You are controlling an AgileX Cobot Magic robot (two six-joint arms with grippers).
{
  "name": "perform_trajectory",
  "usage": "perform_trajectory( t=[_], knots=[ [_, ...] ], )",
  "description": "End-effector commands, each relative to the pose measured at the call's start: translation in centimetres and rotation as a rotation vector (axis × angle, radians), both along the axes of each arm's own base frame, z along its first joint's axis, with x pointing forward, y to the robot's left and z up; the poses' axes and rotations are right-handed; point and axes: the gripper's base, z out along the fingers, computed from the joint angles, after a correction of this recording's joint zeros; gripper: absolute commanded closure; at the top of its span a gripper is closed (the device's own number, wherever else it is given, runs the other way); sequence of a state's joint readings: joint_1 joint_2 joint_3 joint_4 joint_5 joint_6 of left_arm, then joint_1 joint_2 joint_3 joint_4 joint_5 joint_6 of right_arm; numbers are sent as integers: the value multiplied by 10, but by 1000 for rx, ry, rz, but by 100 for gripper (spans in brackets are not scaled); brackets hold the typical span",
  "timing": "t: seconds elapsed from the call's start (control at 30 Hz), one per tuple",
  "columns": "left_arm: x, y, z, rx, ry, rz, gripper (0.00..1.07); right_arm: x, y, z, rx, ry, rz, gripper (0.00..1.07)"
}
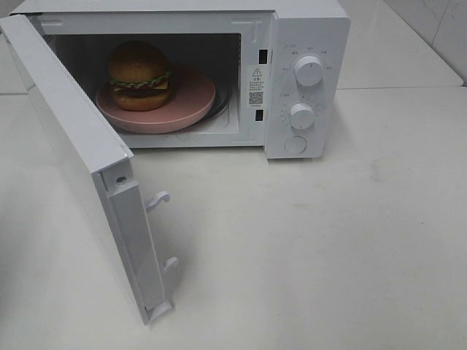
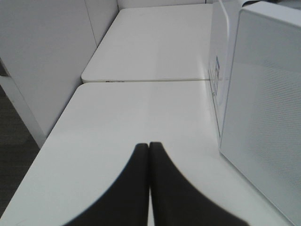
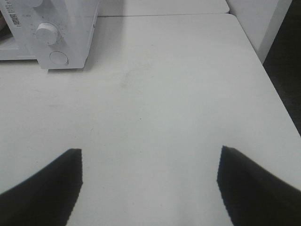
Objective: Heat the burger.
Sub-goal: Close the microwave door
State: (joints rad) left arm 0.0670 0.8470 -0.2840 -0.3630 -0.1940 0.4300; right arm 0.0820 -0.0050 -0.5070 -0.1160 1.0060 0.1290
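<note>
Burger (image 1: pixel 139 73) on plate (image 1: pixel 191 102) inside microwave (image 1: pixel 306 29), door (image 1: pixel 73 146) wide open; left gripper (image 2: pixel 149 150) fully closed and empty, right gripper (image 3: pixel 149 150) spread apart, both above counter (image 1: pixel 328 233).

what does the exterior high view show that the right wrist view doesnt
Only exterior high: the round golden-bun burger on the flat pink round plate inside the white microwave, its door open. Only right wrist: the right end effector, open, black fingers apart. Both: the microwave's lower white knob, round button and the white table.
</note>
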Motion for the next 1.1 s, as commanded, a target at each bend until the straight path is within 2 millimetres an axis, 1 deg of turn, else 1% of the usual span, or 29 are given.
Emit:
perform_trajectory(
  t=[0.03,0.1,0.13,0.17,0.2,0.23,0.27,0.3,0.33,0.37,0.4,0.47,0.5,0.57,0.67,0.73,0.9,0.93,1.0,1.03,1.1],
  knots=[
    [13,-3,-9,-16,1,-10,107,-4,0,0,-1,-38,-2,31],
    [16,-6,-11,2,4,-38,107,-4,0,0,-1,-38,-2,31],
    [22,-16,-14,47,-1,-119,107,-4,0,0,-1,-38,-2,31],
    [24,-20,-15,67,-5,-154,107,-4,0,0,-1,-38,-2,31],
    [24,-20,-15,67,-5,-154,107,-4,0,0,-1,-38,-2,31],
    [29,-29,-18,85,-16,-226,107,-4,0,0,-1,-38,-2,31],
    [31,-33,-20,77,-21,-257,107,-4,0,0,-1,-38,-2,31],
    [31,-33,-20,77,-21,-257,107,-4,0,0,-1,-38,-2,31],
    [35,-41,-24,58,-21,-315,107,-4,0,0,-1,-38,-2,31],
    [36,-44,-26,45,-21,-341,107,-4,0,0,-1,-38,-2,31],
    [36,-44,-26,45,-21,-341,107,-4,0,0,-1,-38,-2,31],
    [42,-55,-34,-16,-25,-435,107,-4,0,0,-1,-38,-2,31],
    [42,-55,-34,-16,-25,-435,107,-4,0,0,-1,-38,-2,31],
    [45,-63,-39,-30,-45,-531,107,-4,0,0,-1,-38,-2,31],
    [46,-66,-40,-30,-52,-560,107,-4,0,0,-1,-38,-2,31],
    [51,-73,-47,-64,-84,-620,107,-4,0,0,-1,-38,-2,31],
    [55,-81,-52,-129,-117,-631,107,-4,0,0,-1,-38,-2,31],
    [57,-86,-55,-158,-129,-624,107,-4,0,0,-1,-38,-2,31],
    [58,-88,-57,-167,-129,-617,107,-4,0,0,-1,-38,-2,31],
    [59,-94,-60,-177,-133,-611,107,-4,0,0,-1,-38,-2,31],
    [59,-97,-61,-173,-136,-609,107,-4,0,0,-1,-38,-2,31]
  ],
)
